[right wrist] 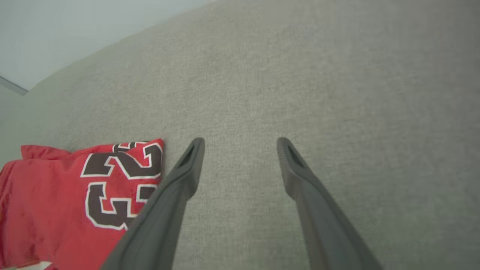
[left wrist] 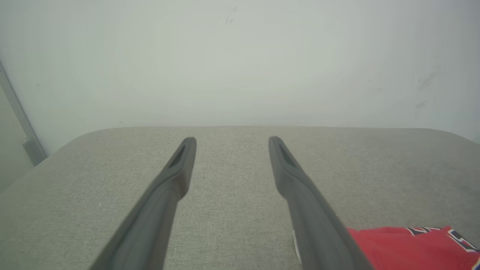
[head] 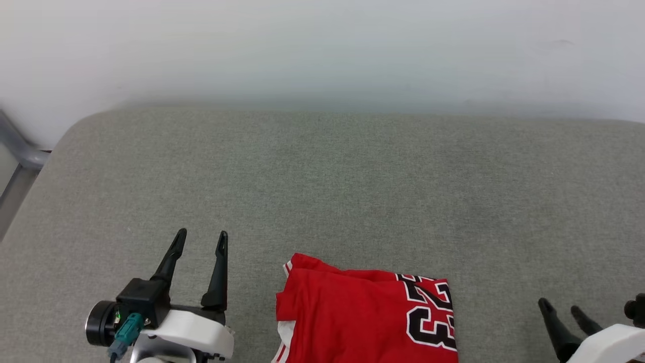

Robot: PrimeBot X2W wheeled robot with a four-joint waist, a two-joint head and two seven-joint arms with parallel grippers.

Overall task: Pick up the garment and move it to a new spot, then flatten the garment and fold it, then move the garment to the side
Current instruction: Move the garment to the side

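Far left: a grey metal rail (head: 17, 143) stands off the rounded corner of the bench (head: 322, 191), against the pale wall (head: 322, 45).
Bench: grey woven fabric, with open cloth ahead of both sets of my fingers.
My left end effector (head: 201, 234): released and holding nothing, just left of the garment (head: 363, 312) and apart from it.
My right end effector (head: 559, 305): also released and empty, right of the garment with a strip of bench between us.
Garment, place: it lies on the near part of the bench, between my two end effectors.
Garment, look: bright red and folded to a rough rectangle. A black "23" edged in white sits sideways on its right part. White sleeve cloth and a red-and-white stripe show at its lower left, and a small raised fold at its far left corner.
Cut off: its near part runs off the bottom of the head view. In each wrist view, one of my own fingers covers part of it.
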